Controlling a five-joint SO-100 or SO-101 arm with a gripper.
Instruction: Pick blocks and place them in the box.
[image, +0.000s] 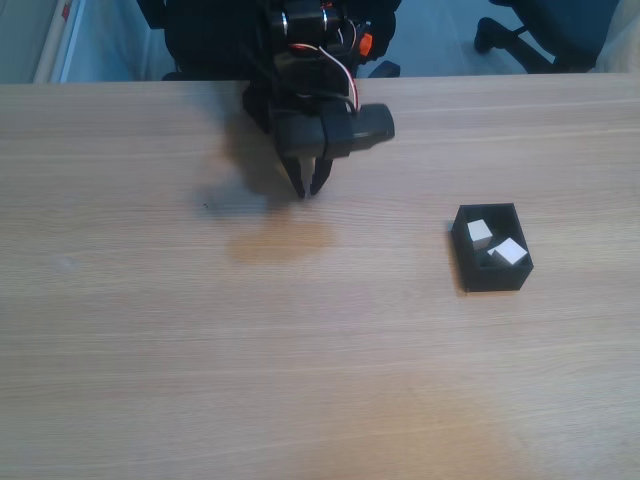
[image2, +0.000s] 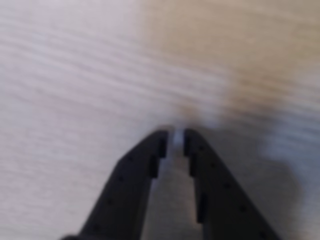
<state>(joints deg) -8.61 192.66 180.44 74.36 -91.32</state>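
Observation:
The black box (image: 464, 262) stands on the wooden table at the right of the fixed view. Two white blocks lie inside it, one (image: 480, 232) toward the back and one (image: 511, 251) toward the front right. My black gripper (image: 308, 190) hangs at the back centre of the table, well to the left of the box, with its tips pointing down close over the wood. In the blurred wrist view the gripper (image2: 175, 137) has its two fingers almost together. Only a thin slit is left between them, and nothing shows in it.
The wooden table (image: 300, 350) stretches wide in front and to the left of the arm. The arm's base and wires (image: 320, 40) sit at the back edge. Beyond that edge, a chair base (image: 520, 35) stands on the floor.

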